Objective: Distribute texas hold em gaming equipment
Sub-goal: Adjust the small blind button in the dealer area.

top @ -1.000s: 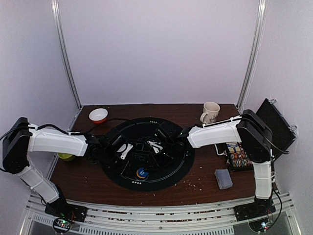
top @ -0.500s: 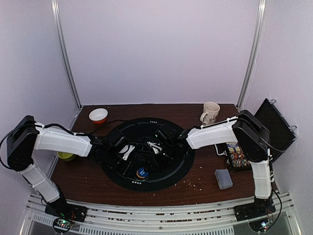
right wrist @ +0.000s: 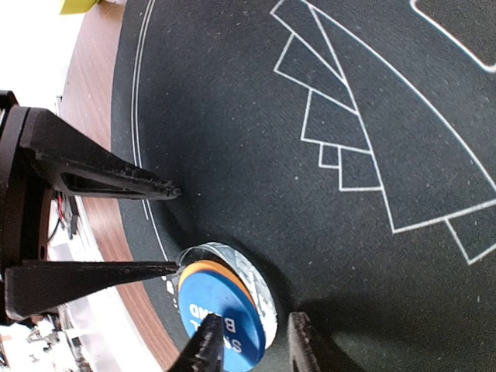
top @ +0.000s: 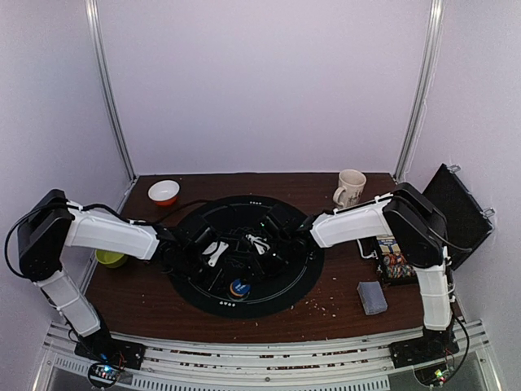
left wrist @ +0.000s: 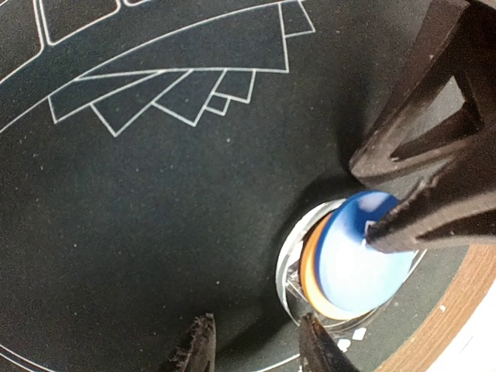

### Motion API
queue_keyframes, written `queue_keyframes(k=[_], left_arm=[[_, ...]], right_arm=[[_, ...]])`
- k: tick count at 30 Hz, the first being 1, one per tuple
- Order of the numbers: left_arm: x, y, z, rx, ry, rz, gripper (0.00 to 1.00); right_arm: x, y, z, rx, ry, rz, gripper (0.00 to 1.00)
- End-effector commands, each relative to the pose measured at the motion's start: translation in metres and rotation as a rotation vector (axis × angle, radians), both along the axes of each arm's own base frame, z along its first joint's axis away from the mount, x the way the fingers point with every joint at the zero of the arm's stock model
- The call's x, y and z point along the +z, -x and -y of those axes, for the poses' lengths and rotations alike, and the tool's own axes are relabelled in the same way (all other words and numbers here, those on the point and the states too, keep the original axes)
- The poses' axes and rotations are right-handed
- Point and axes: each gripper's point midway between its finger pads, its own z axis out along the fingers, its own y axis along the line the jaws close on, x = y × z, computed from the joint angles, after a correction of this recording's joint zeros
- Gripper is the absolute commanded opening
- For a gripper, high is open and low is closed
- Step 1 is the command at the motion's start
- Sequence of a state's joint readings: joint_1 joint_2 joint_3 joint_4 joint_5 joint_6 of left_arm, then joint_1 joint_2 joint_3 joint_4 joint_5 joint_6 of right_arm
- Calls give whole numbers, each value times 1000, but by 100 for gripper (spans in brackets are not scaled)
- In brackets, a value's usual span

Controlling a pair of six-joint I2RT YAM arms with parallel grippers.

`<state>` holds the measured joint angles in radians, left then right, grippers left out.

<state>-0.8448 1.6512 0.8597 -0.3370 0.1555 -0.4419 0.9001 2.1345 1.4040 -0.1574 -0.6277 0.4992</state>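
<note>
My right gripper (right wrist: pixel 254 319) has narrowed over the blue disc (right wrist: pixel 221 306), whether clamped I cannot tell; my left gripper (left wrist: pixel 256 319) stands apart.

The white-and-black left robot arm (top: pixel 110 232) reaches in from the left side, forearm stretched low and nearly level toward the middle. The white-and-black right robot arm (top: pixel 350 224) mirrors it from the right, elbow raised by the desk's far right. Their wrists meet almost tip to tip. The left gripper (left wrist: pixel 260 349) points downward, its black fingers (left wrist: pixel 200 349) standing clearly apart. The right gripper (right wrist: pixel 254 345) also points downward, its dark fingers (right wrist: pixel 208 345) separated by a narrow gap.
</note>
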Motion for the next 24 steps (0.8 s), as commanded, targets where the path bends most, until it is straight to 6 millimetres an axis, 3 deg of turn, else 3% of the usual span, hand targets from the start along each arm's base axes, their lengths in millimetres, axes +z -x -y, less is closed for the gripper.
queue_keyframes(k=[1, 13, 18, 24], left_arm=[[7, -9, 11, -18, 41, 27, 39], [6, -9, 7, -31, 11, 33, 40], [8, -11, 7, -39, 4, 42, 40], [13, -13, 7, -42, 4, 60, 40]], right_arm=[[-26, 4, 14, -7, 62, -42, 28], [-19, -1, 38, -32, 95, -24, 19], [-14, 0, 36, -20, 78, -39, 13], [-8, 1, 34, -10, 49, -51, 12]])
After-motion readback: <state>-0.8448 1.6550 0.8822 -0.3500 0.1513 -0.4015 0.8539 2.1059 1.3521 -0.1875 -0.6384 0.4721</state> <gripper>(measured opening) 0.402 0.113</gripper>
